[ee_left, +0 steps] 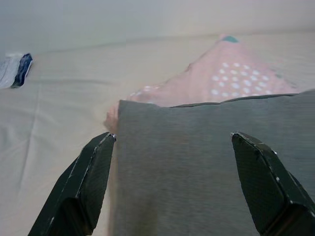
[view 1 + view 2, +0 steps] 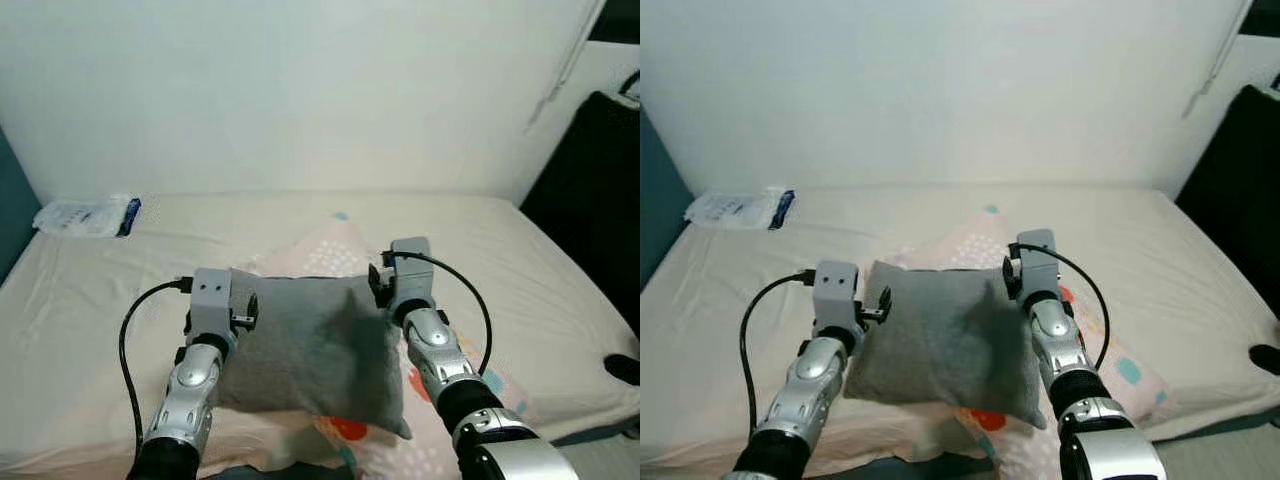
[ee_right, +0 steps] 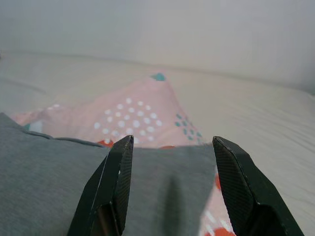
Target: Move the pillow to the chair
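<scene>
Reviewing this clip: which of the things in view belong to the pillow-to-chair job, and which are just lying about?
Part of the job:
- grey pillow, on the bed between both arms
- left gripper, open at the pillow's left corner
- right gripper, open at its right corner

Lying about:
- pink patterned pillow under the grey one
- white plastic packet at the bed's far left
- bed

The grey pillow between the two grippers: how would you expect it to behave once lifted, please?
The grey pillow looks plump and soft, so it is probably light and may sag between the left gripper and right gripper. Its fabric looks matte, so probably not slippery.
</scene>
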Robot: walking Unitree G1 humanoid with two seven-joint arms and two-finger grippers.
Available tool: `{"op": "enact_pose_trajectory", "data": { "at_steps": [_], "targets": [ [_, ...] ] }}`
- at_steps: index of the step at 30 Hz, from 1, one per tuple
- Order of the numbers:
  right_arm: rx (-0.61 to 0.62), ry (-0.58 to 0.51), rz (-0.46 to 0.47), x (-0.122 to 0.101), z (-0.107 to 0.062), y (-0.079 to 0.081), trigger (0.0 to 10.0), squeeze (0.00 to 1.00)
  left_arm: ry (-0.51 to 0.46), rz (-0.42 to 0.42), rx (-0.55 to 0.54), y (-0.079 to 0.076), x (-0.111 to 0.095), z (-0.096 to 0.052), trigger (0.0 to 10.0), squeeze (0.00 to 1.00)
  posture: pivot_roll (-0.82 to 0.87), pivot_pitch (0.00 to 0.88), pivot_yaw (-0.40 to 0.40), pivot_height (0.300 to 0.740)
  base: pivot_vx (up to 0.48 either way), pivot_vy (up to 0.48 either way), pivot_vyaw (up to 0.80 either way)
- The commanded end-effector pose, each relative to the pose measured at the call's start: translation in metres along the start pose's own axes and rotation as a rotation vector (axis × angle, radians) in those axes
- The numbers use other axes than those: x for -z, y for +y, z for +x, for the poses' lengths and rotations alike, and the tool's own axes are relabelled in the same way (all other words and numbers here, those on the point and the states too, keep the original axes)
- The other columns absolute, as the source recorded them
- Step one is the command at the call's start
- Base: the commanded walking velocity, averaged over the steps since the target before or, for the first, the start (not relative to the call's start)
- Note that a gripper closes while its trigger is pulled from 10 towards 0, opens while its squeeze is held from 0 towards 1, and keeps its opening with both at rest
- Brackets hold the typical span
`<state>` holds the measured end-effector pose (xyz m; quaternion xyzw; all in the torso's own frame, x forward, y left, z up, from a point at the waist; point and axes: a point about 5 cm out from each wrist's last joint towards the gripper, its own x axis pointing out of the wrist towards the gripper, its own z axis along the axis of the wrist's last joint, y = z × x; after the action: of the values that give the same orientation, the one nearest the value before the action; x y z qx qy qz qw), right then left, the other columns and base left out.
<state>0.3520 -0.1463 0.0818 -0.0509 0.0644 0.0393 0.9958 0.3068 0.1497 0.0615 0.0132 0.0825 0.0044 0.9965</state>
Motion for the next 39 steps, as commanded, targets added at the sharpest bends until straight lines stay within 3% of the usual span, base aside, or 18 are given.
{"op": "enact_pose_trajectory", "data": {
  "at_steps": [1, 8, 14, 39],
  "targets": [
    [0.010, 0.015, 0.012, 0.0044, -0.0017, -0.0015, 10.0, 0.00, 0.029, 0.003, 0.000, -0.0003, 0.0056, -0.0008, 10.0, 0.00, 0.00, 0.000, -0.089, 0.707, 0.000, 0.000, 0.00],
    [0.011, 0.016, 0.011, 0.0051, -0.0021, -0.0012, 10.0, 0.00, 0.030, 0.010, 0.017, -0.0014, 0.0054, -0.0010, 10.0, 0.00, 0.00, 0.000, -0.087, 0.707, 0.000, 0.000, 0.00],
    [0.013, 0.017, 0.015, 0.0058, -0.0024, -0.0008, 10.0, 0.00, 0.037, 0.003, 0.021, -0.0018, 0.0064, -0.0015, 10.0, 0.00, 0.01, 0.000, -0.086, 0.707, 0.000, 0.436, 0.00],
    [0.011, 0.025, 0.020, 0.0053, -0.0013, 0.0006, 10.0, 0.00, 0.018, -0.002, 0.006, 0.0005, 0.0026, 0.0007, 10.0, 0.00, 0.01, 0.000, -0.082, 0.707, 0.000, 0.000, 0.00]
  ]
}}
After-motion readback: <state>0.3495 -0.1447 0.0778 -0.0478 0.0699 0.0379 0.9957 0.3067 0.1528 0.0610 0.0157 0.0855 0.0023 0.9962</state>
